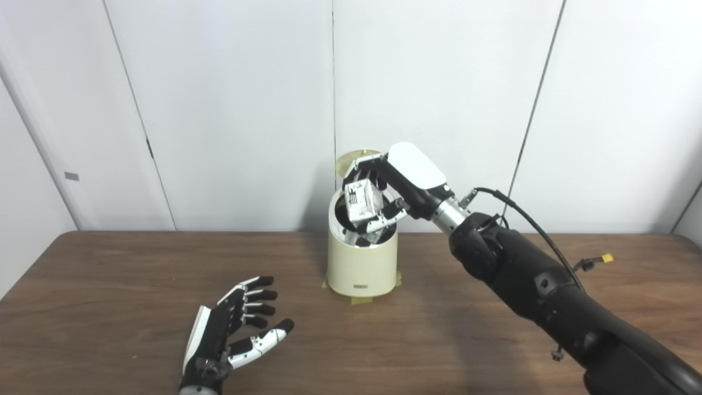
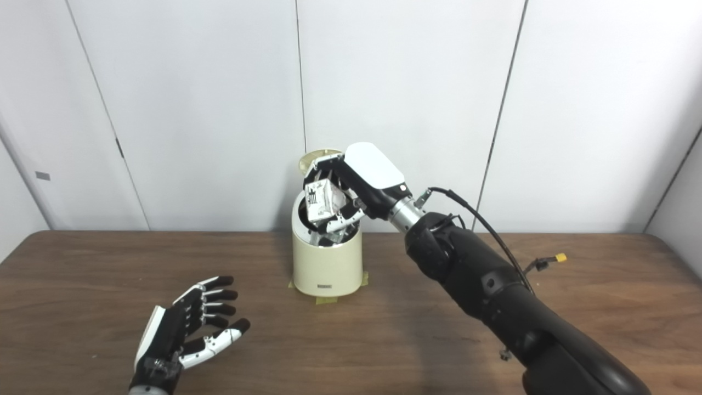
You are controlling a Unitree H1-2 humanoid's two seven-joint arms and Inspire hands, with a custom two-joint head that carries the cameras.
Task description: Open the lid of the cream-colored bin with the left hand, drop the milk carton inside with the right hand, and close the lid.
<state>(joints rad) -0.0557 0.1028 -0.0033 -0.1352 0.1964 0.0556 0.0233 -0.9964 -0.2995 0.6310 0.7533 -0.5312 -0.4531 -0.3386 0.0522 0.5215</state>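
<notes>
Right hand [image 1: 403, 184] clasping milk carton [image 1: 363, 201] above open bin [image 1: 362, 263]; left hand [image 1: 233, 334] empty, fingers spread, over table [image 1: 109, 285].

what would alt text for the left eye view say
The robot's right hand holds a small milk carton over the open mouth of a cream-colored bin, whose lid stands raised behind it. The left hand rests open, holding nothing, above the brown wooden table in front of a white wall.
</notes>
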